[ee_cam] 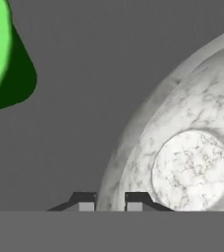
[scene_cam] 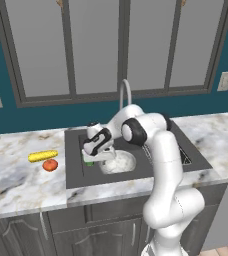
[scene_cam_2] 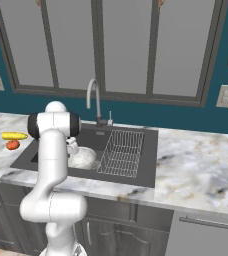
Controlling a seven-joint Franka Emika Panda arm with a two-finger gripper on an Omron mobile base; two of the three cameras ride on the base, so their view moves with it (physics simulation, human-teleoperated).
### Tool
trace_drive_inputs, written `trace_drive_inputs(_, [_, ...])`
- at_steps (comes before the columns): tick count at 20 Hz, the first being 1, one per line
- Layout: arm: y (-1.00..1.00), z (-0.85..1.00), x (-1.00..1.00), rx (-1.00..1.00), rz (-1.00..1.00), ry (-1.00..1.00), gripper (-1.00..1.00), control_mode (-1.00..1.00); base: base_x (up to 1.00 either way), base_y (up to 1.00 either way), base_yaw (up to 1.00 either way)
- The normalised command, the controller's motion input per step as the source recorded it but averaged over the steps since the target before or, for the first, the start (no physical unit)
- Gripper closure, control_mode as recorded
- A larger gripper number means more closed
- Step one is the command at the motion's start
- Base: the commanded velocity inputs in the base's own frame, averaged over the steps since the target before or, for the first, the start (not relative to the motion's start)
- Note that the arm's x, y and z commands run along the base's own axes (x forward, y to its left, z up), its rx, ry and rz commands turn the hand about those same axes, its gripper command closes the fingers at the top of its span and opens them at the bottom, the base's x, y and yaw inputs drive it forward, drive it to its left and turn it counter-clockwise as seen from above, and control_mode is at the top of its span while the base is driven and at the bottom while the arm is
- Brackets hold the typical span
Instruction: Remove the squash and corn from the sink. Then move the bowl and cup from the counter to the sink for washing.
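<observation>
The yellow corn [scene_cam: 42, 156] and the small orange-red squash [scene_cam: 50, 165] lie side by side on the marbled counter [scene_cam: 16, 185] left of the sink [scene_cam: 73, 175]. The speckled bowl [scene_cam: 120, 162] rests inside the sink. My gripper [scene_cam: 93, 156] reaches down into the basin's left part, at the left edge of the bowl. The green cup [scene_cam: 89, 163] peeks out right under the hand. In the hand view the cup [ee_cam: 1, 59] is at the upper left, apart from my gripper [ee_cam: 110, 206]. Its fingertips stand close together with the bowl's rim between them.
A curved faucet [scene_cam: 124, 95] rises behind the basin. A wire rack [scene_cam_2: 121, 152] fills the sink's right half. Marbled counter [scene_cam_2: 201, 160] stretches to the right. Windows and a teal wall stand behind.
</observation>
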Motion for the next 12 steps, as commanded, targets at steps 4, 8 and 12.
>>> trace_drive_inputs(4, [0.00, -0.13, 0.04, -0.03, -0.05, 0.03, -1.00, -1.00, 0.00, 0.00, 0.00])
trace_drive_inputs(8, [0.00, -0.09, 0.04, -0.03, -0.06, 0.06, -1.00, -1.00, 0.00, 0.00, 0.00])
trace_drive_inputs(12, [-0.04, -0.01, 0.00, -0.01, -0.04, 0.03, -1.00, -1.00, 0.00, 0.00, 0.00])
